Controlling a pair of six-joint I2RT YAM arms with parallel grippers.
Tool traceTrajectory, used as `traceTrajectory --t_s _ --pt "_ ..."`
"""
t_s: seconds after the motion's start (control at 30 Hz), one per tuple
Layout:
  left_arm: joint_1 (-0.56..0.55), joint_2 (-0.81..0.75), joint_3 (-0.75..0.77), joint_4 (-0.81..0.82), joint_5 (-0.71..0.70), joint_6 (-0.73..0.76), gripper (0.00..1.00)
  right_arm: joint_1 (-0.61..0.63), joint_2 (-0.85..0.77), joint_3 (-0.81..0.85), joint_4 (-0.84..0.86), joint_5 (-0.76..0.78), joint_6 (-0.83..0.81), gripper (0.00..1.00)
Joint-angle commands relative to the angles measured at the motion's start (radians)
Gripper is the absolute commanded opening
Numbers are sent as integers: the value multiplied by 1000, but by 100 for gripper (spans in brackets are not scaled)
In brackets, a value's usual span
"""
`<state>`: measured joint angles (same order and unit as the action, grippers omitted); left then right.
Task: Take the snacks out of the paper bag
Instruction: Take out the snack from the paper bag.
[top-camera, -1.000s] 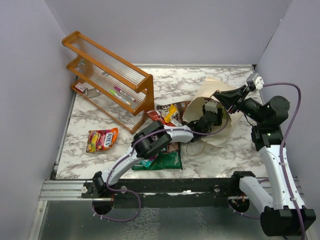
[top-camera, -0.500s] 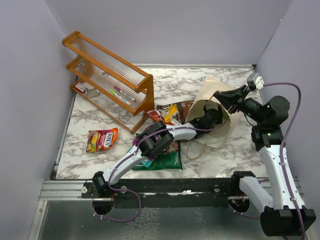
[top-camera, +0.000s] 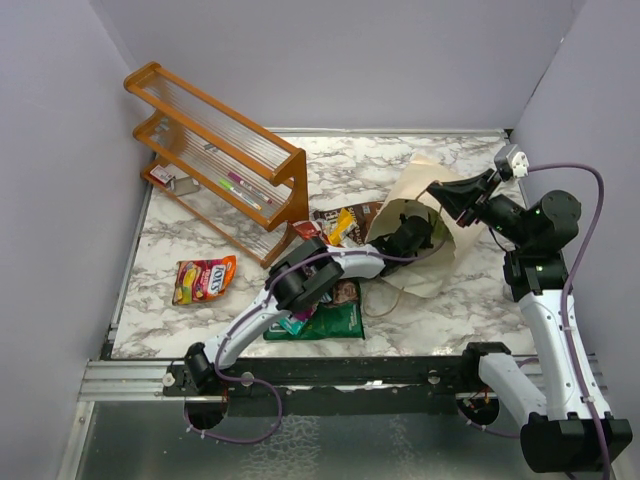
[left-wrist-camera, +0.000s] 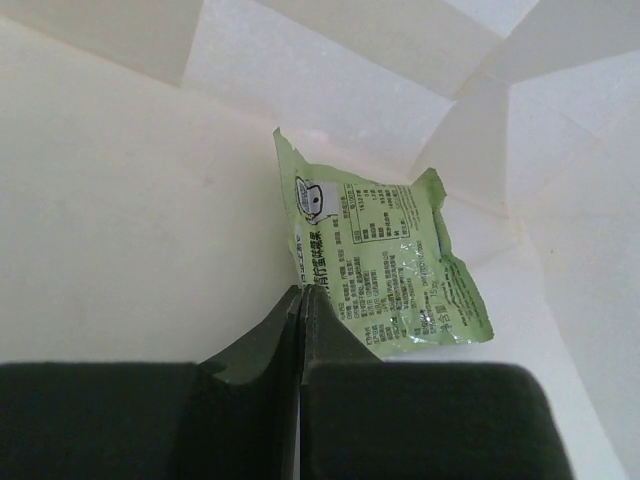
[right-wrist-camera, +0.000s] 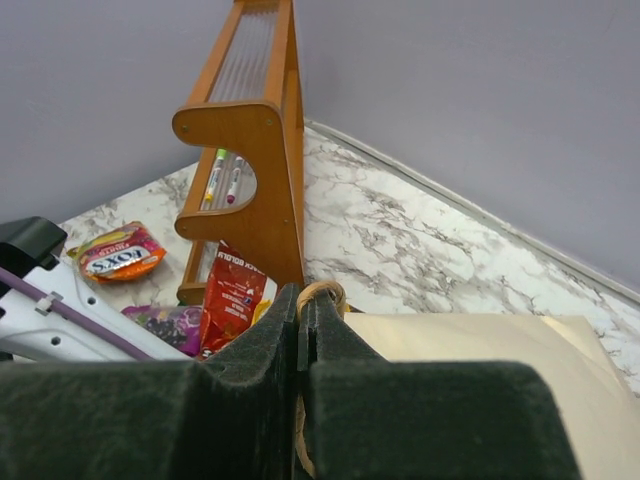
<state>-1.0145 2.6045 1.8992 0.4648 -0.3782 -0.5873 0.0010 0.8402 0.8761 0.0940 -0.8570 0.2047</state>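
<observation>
With our right claw (right-wrist-camera: 300, 292) clamped on the paper bag (top-camera: 432, 272) and our left claw (left-wrist-camera: 301, 294) shut, close to the green packet (left-wrist-camera: 385, 265) deep inside, we draw back slowly and straight.

The bag (top-camera: 432, 272) is beige, the packet (left-wrist-camera: 385, 265) in it pale green with dark print, the desk (top-camera: 180, 235) white marble veined grey, the rack (top-camera: 222, 150) orange, the candy bag (top-camera: 204, 279) orange-red.
</observation>
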Motion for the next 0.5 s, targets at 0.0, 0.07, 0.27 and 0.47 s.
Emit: traceTrajectory --t_s 0.0,0.07,0.27,0.47 --pt "-4 -173 -134 64 42 59 0 7 -12 17 -13 23 -20 2" --pt "-9 -247 -217 92 64 67 0 7 -11 17 -21 45 -30 2" --pt "-31 -451 -396 111 151 85 0 7 -12 18 -50 165 -21 2" --pt "-53 -627 -569 91 262 58 0 7 -10 22 -64 316 -15 2"
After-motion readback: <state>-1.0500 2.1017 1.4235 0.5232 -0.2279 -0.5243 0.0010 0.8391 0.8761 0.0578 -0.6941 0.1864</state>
